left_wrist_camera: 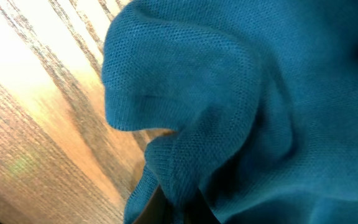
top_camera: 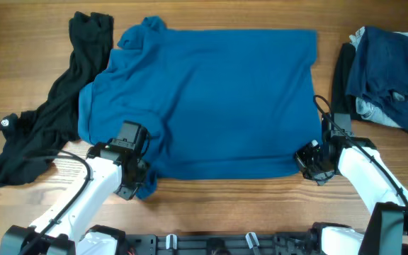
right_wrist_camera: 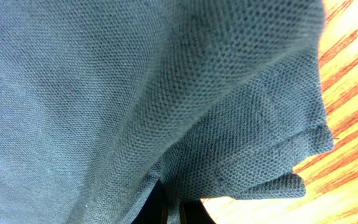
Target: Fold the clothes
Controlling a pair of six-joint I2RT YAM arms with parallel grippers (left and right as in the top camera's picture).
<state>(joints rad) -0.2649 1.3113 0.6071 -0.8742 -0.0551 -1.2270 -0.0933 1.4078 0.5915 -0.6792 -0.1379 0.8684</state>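
Far left: the long black garment [top_camera: 44,131] lies crumpled on the wooden surface [top_camera: 218,209]. It runs from the far edge down to a bunched heap beside my left arm, and I see a small white logo near its left end. Its right side touches the left sleeve of the blue T-shirt [top_camera: 204,99].

Left claw [top_camera: 139,183]: down at the T-shirt's near left corner, tips buried in the cloth. In the left wrist view, blue knit gathers in folds and funnels into the dark fingers at the bottom edge, with bare wood to the left. I read it as clamped on that corner.

Centre: the T-shirt is spread mostly flat across the middle of the surface. Its collar and left shoulder are rumpled at the far left, and its near hem is slightly wavy.

Right claw [top_camera: 307,161]: at the T-shirt's near right corner. In the right wrist view the hemmed corner hangs with the fabric pinched between the fingers, so it is closed on the cloth.

Far right: a separate heap, apart from the T-shirt. A navy piece [top_camera: 392,67] lies on top, a pale grey piece [top_camera: 369,110] peeks out beneath it, and a black piece [top_camera: 342,74] runs along its left side.
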